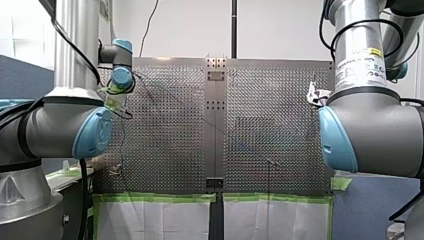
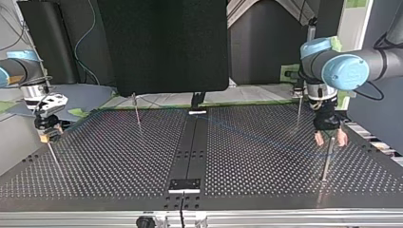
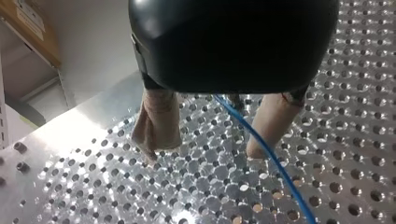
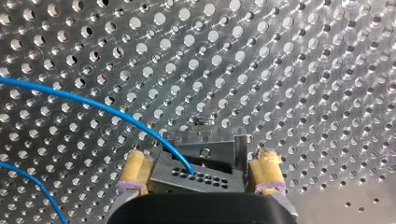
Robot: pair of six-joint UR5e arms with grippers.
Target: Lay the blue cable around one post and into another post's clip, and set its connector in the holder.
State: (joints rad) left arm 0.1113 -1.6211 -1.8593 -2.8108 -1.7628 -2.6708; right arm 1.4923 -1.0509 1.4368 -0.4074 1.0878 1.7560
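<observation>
You have most room over the middle of the perforated table [image 2: 266, 175], where only the dark centre strip [image 2: 190, 152] lies between the two arms. Both arms work close to side edges.

In the top view the left gripper [image 2: 330, 140] hangs low at the right, not far from that edge. Its beige fingers [image 3: 159, 123] are spread wide and grip nothing. The blue cable [image 4: 93, 103] drops from under the black body and runs loose between them over the holes. A thin post [image 2: 325, 164] stands just near of this gripper, and a second post [image 2: 298, 114] stands beyond it, towards the far edge.

The right gripper [image 2: 47, 130] sits at the top view's left, right at the table's border. Its yellow pads [image 4: 135, 170] stand apart on either side of a grey block [image 4: 205, 175], into which the cable's end runs. A slim gap shows at one pad, so it straddles rather than squeezes. You cannot tell connector from holder there. A post [image 2: 53, 159] rises just near of it, and another [image 2: 137, 114] stands far, left of centre.
</observation>
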